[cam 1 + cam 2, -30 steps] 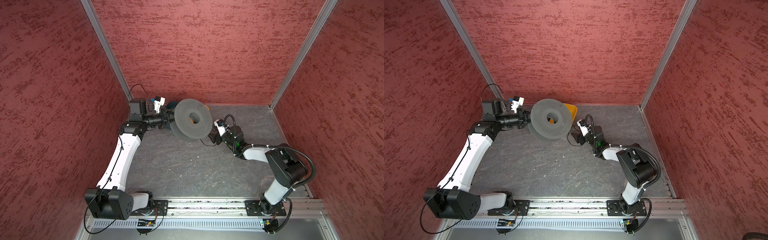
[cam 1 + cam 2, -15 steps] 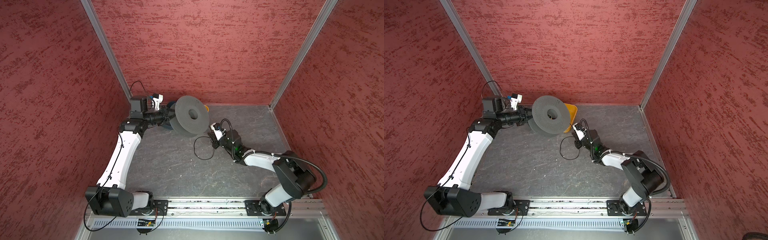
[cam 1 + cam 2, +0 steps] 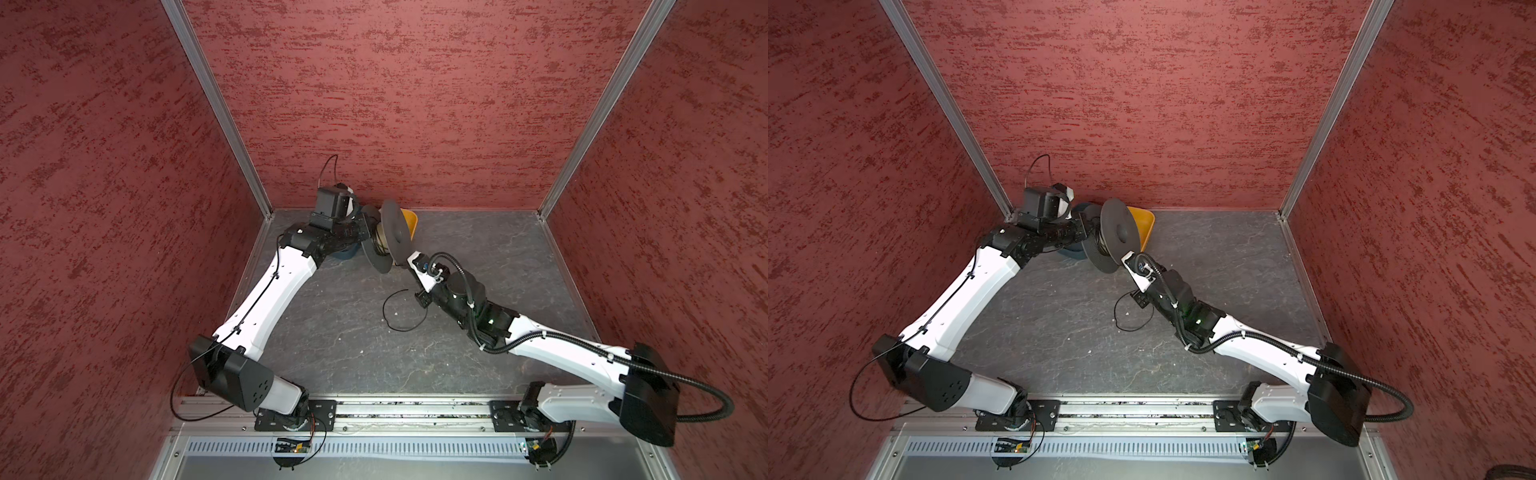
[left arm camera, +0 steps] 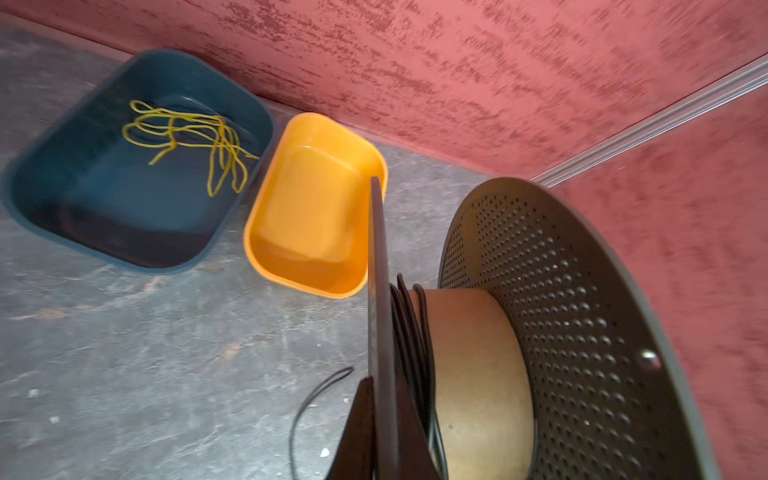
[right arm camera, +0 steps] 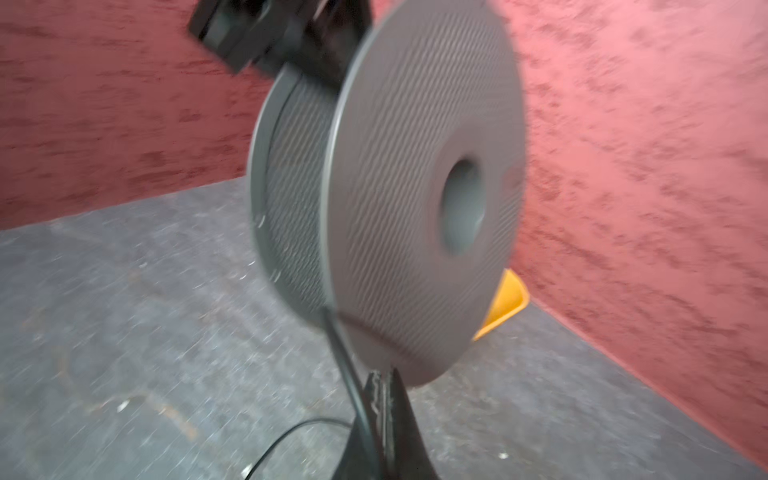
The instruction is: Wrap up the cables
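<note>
**Spool and cable, both top views and both wrist views.** The spool (image 3: 392,232) (image 3: 1117,230) is held tilted in the air near the back wall. It has 2 thin, round, dark-grey flanges, and the inner flange face (image 4: 561,332) is dotted with fine perforations. The hub (image 4: 473,365) between them is a smooth, tan cylinder.

The left gripper (image 4: 380,382) is clenched on the rim of 1 flange, with a dark wedge-shaped finger on each face.

The cable (image 4: 411,340) is a thin, round, black cord. Several turns lie on the hub, pressed against the gripped flange. A strand (image 5: 345,357) runs from the gap between the flanges down to the right gripper (image 5: 384,378) (image 3: 409,261), whose tapered fingers are closed together and appear to pinch it. The slack forms a loose open loop (image 3: 385,309) (image 3: 1116,316) on the floor (image 3: 332,345), a matte grey surface with stone-like veining.

Behind the spool are 2 glossy, round-cornered plastic tubs side by side. The blue tub (image 4: 41,174) holds tangled yellow-green strands (image 4: 187,137). The yellow tub (image 4: 266,199) sits beside it. The walls (image 3: 374,104) are red and roughly mottled.
</note>
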Available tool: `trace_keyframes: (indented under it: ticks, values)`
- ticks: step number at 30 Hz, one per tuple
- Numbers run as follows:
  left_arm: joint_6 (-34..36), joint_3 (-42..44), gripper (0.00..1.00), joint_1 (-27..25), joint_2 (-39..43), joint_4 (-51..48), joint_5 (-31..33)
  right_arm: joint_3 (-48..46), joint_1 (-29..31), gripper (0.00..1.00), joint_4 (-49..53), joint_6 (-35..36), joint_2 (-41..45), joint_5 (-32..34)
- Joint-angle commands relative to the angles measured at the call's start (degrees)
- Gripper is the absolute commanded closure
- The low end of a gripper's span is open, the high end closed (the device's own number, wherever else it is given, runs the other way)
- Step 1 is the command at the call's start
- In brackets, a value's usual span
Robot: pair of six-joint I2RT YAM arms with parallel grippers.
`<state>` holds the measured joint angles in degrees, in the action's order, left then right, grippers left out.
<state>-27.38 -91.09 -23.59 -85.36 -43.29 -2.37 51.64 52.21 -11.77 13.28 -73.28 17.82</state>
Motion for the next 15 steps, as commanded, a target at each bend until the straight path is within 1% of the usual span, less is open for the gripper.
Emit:
trace_keyframes:
  ticks: [1,3,4,5,7,9,11,13,15]
  values:
    - [4.7,-4.0,1.0,-1.6,-0.8,-4.5,8.7,5.3,0.2,1.0,1.0,2.7,-2.2,12.9]
    - [6.4,-5.3,1.0,-3.2,-2.1,-7.2,10.0,6.8,0.1,1.0,-3.8,4.8,-4.7,17.5]
    - [7.0,-5.8,1.0,-3.7,-2.6,-8.2,9.9,8.2,0.0,0.98,-4.9,5.6,-6.2,20.1]
    - [7.6,-5.9,1.0,-4.2,-2.8,-9.2,9.0,10.6,-0.3,0.97,-5.2,6.2,-8.4,23.0]
    - [9.0,-5.6,1.0,-4.5,-2.9,-10.2,6.1,16.0,-1.4,0.98,-3.1,5.7,-12.9,25.2]
    - [10.3,-5.5,1.0,-4.6,-2.6,-11.6,4.3,20.2,-2.8,0.98,0.5,3.5,-15.3,23.5]
    - [11.3,-5.5,1.0,-4.6,-2.0,-13.2,4.2,23.8,-4.3,0.97,4.7,0.8,-16.6,20.7]
    - [12.2,-5.5,1.0,-4.4,-1.4,-14.4,4.4,24.6,-4.8,0.95,5.2,1.1,-16.4,18.0]
    - [13.8,-5.7,1.0,-4.3,-1.0,-14.9,3.5,24.8,-5.8,0.89,5.4,0.9,-16.0,13.2]
